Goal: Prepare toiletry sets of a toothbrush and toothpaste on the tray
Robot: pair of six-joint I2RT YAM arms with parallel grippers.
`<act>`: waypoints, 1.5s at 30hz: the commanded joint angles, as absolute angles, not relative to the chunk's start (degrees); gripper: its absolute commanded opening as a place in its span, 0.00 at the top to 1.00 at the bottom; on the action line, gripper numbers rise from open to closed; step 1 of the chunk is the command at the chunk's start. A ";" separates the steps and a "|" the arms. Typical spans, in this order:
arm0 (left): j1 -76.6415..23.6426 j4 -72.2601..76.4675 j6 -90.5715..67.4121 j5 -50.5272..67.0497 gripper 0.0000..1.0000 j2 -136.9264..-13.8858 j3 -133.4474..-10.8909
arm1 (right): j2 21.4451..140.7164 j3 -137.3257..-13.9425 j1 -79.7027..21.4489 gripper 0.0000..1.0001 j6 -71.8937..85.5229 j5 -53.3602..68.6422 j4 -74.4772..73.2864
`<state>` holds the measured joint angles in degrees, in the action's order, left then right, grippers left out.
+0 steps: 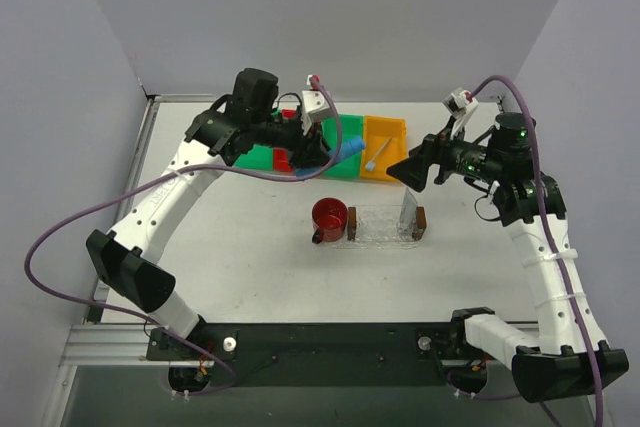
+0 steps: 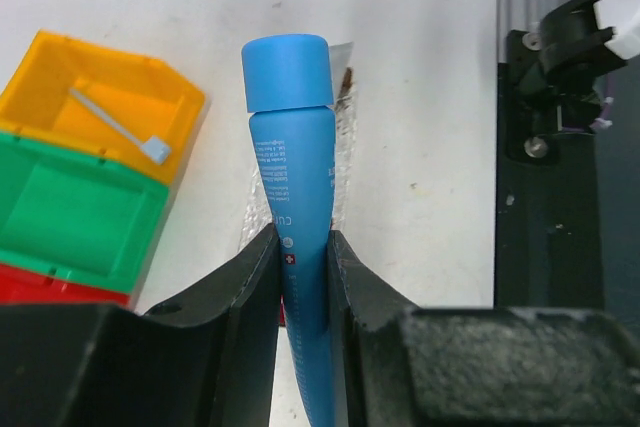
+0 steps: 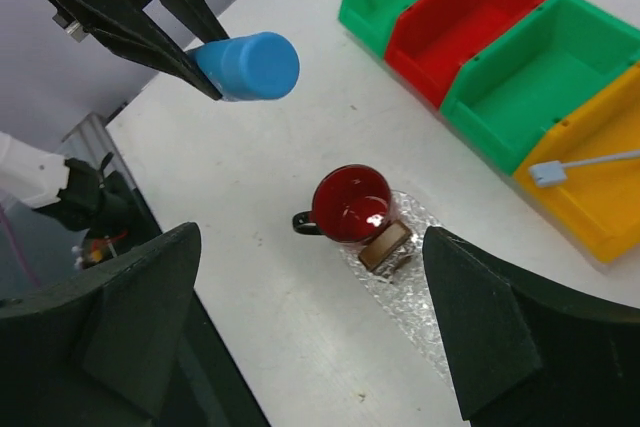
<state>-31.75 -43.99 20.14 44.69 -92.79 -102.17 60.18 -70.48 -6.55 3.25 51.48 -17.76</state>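
Blue toothpaste tube (image 2: 290, 127) was up off the table, pinched tight at its lower body between the left gripper (image 2: 303, 247)'s two black fingers (image 2: 255, 287), cap end sticking out free. From above it hung over the near edge of the bin row, about where the green bin (image 1: 343, 132) met the orange bin (image 1: 385, 137). The toothbrush (image 1: 378, 155) lay loose on that orange bin's floor, slanted, clear of the walls.

Over on the other side, the right gripper (image 3: 310, 247) was spread wide with nothing in it, hovering beyond the tray (image 1: 385, 234)'s far right corner. The tray sat mid-table, a wooden block (image 1: 421, 220) at each short end. A pale flat panel stood at the right end, just beside that block. The red cup (image 1: 328, 217) crowded the left end, touching or nearly touching the other block; I couldn't tell which. The tray's clear middle lay bare. Bare white table (image 1: 300, 287) ran along the tray's near side, towards the arm bases.
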 commanded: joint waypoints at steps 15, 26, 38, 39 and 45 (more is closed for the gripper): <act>-40.52 -38.50 19.51 50.10 1.00 -88.68 -98.79 | 62.31 -70.93 -18.37 0.12 2.02 61.44 -16.61; -41.84 -38.14 19.42 49.75 1.00 -88.51 -98.26 | 63.90 -71.02 -18.90 0.38 1.76 61.70 -16.70; -41.92 -37.62 19.42 49.75 1.00 -87.37 -97.47 | 65.21 -71.19 -19.16 0.80 1.05 61.70 -17.93; -41.84 -37.44 19.42 49.83 1.00 -87.28 -97.30 | 65.30 -71.28 -19.16 0.90 0.88 61.44 -18.02; -41.84 -34.63 18.28 49.31 0.92 -85.52 -95.63 | 64.86 -71.54 -19.07 1.00 1.05 58.63 -18.37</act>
